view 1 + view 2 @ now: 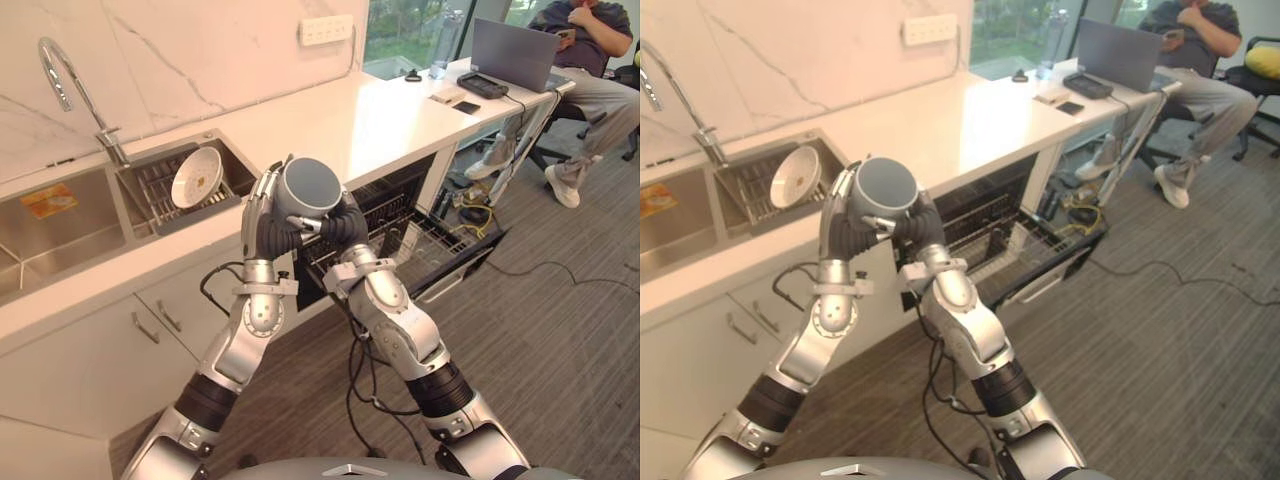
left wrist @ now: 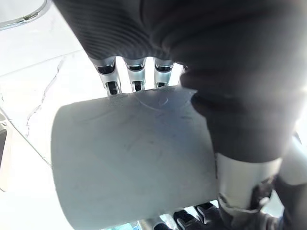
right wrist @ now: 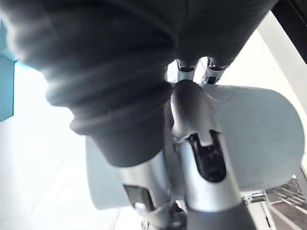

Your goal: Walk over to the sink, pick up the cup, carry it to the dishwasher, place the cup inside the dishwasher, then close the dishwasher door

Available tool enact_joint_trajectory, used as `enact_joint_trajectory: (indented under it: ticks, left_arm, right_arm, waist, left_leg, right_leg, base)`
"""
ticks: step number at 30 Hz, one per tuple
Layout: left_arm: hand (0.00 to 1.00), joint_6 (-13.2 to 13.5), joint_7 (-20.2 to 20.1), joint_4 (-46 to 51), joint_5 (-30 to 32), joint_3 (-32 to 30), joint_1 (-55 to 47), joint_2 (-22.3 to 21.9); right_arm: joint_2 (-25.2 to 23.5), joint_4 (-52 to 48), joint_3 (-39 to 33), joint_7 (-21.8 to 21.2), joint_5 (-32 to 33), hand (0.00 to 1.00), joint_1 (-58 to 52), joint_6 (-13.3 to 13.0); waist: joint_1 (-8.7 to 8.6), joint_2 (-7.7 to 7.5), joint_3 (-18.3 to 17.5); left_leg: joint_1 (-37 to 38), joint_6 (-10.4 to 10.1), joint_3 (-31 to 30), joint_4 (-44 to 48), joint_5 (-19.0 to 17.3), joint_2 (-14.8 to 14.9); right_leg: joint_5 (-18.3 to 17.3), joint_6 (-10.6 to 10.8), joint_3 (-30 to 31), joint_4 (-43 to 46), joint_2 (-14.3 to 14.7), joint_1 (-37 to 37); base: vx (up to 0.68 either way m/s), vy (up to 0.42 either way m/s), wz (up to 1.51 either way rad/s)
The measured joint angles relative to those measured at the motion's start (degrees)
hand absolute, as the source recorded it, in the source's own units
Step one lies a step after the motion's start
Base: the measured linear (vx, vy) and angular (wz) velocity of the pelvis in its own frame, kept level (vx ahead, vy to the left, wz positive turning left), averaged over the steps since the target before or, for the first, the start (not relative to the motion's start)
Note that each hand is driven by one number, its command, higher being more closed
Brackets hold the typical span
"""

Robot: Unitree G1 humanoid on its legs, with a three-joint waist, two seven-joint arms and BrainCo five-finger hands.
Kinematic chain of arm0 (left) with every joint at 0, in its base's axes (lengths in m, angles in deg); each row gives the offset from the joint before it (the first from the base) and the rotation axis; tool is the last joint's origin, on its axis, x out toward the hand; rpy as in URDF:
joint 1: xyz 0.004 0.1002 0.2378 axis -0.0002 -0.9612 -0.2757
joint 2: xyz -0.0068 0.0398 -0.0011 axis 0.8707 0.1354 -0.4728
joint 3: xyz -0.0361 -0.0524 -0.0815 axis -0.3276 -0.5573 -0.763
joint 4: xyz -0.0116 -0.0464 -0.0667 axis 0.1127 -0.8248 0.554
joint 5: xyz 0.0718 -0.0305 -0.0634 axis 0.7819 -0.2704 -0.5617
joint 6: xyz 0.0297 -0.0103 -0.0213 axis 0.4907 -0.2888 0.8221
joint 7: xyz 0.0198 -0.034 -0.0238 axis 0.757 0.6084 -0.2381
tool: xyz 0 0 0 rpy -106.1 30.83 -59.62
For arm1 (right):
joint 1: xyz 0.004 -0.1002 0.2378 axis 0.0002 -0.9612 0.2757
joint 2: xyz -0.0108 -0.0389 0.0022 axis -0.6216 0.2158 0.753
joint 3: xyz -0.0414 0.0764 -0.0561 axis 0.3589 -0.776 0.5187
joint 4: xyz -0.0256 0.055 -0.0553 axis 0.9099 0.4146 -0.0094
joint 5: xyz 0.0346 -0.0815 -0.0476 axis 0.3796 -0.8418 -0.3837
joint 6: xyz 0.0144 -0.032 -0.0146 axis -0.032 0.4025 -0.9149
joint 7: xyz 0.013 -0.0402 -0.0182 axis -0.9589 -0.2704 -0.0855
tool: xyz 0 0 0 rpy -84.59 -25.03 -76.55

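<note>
White counter (image 1: 400, 120) runs below a marble wall, with a sink (image 1: 60, 235) and tap (image 1: 70, 85) at the robot's left and a pale bowl (image 1: 196, 177) propped in the drain rack beside it. Under the counter the dishwasher (image 1: 470, 262) is open, its door down and wire rack (image 1: 420, 235) pulled out. Both hands meet in the air before the counter edge, between sink and dishwasher, with the grey-blue cup (image 1: 310, 187) clasped between them, one round end turned up toward the head. The left hand (image 1: 262, 225) has its fingers (image 2: 136, 79) curled round one side of the cup; the right hand (image 1: 345, 225) wraps the other side, its thumb (image 3: 192, 120) lying across the cup wall. At the counter's far end a person (image 1: 590, 60) sits by a laptop (image 1: 512, 52).
</note>
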Motion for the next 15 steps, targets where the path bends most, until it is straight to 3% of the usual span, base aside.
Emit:
enact_joint_trajectory:
  ticks: [1, 4, 11, 12, 15]
  left_arm:
    - [1.0, 0.0, 0.0, 0.0, 0.0, 0.08, -0.12, 0.43]
    - [1.0, 0.0, -0.09, -0.13, -0.06, 0.88, -2.09, 0.74]
    - [1.0, 0.0, 0.07, -0.71, -0.05, 1.31, -2.92, 1.06]
    - [1.0, 0.0, 0.18, -0.99, -0.04, 1.43, -2.91, 1.05]
    - [1.0, -0.01, 0.77, -1.37, -0.06, 1.65, -2.9, 1.08]
  right_arm:
    - [0.0, -0.11, 0.0, 0.17, -0.28, 0.0, 0.0, -0.01]
    - [-0.25, -0.54, -0.57, 0.27, -0.52, 0.0, 0.91, -1.25]
    - [-0.06, -0.53, -1.74, -0.87, -1.72, 0.0, 2.14, -1.23]
    - [0.01, -0.53, -1.75, -1.26, -1.86, 1.0, 2.14, -0.87]
    - [0.48, -0.53, -1.75, -2.27, -1.95, 1.0, 2.14, -0.59]
  waist:
    - [0.0, 0.0, 0.0]
    - [-0.05, -0.05, 0.04]
    - [0.05, -0.13, 0.09]
    - [-0.01, -0.13, 0.09]
    - [-0.09, -0.13, 0.09]
  left_leg:
    - [0.0, 0.0, 0.0, -0.01, 0.0, 0.0]
    - [0.0, 0.0, 0.03, -0.01, 0.0, 0.0]
    - [-0.01, 0.0, 0.04, -0.01, 0.0, 0.0]
    - [-0.01, 0.0, 0.04, -0.01, 0.0, 0.0]
    - [-0.03, 0.0, 0.05, -0.01, 0.0, 0.0]
  right_leg:
    - [0.0, 0.0, 0.01, 0.0, 0.0, -0.01]
    - [0.0, 0.0, 0.05, 0.0, 0.0, -0.04]
    - [0.0, 0.0, 0.04, 0.0, 0.01, -0.06]
    - [0.01, 0.0, 0.04, 0.0, 0.01, -0.06]
    - [0.01, 0.0, 0.04, 0.0, 0.01, -0.09]
  base:
    - [0.0, 0.0, 0.0]
    - [0.0, 0.0, 0.0]
    - [0.0, 0.0, 0.0]
    - [0.0, 0.0, 0.0]
    - [0.0, 0.0, 0.0]
